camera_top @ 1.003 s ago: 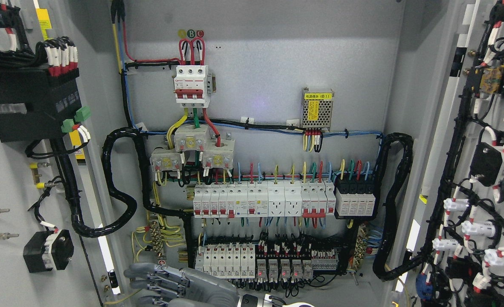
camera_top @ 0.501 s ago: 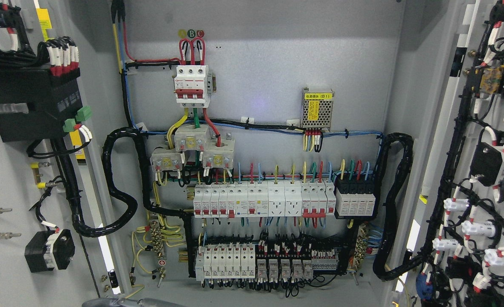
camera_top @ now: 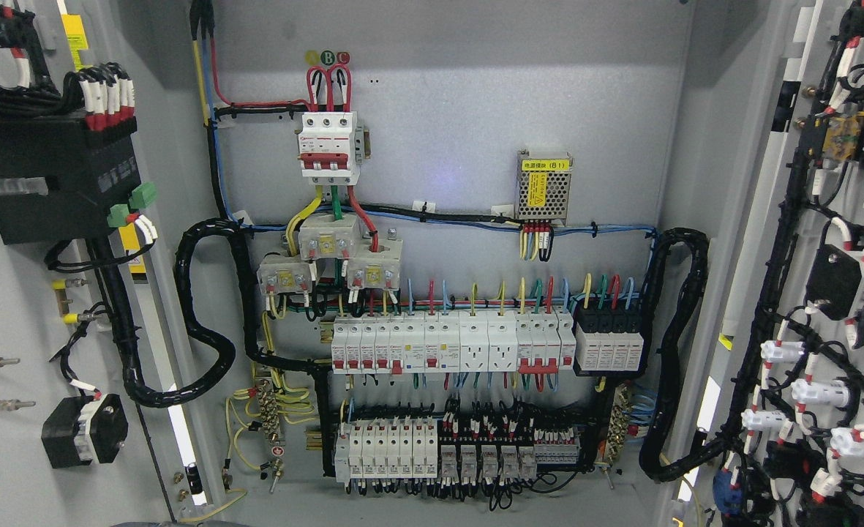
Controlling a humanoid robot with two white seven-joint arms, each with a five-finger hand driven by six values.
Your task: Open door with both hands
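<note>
— Hands, fingers?
— None in frame; grip state cannot be told.
— Doors?
— Left door (camera_top: 14, 307) at frame left, right door (camera_top: 827, 293) at frame right — both swung open.
— Between them?
— Cabinet back panel (camera_top: 461, 110); breaker row (camera_top: 446, 344) lower centre; power supply (camera_top: 544, 187) upper right.

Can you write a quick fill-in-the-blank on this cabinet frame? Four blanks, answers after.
1. Both cabinet doors, left door and right door, stand ____.
2. The three-pole main breaker has ____ toggles.
3. The small power supply carries a ____ label on top.
4. Corrugated conduit looping at each side of the back panel is ____.

Answers: open; red; yellow; black
</note>
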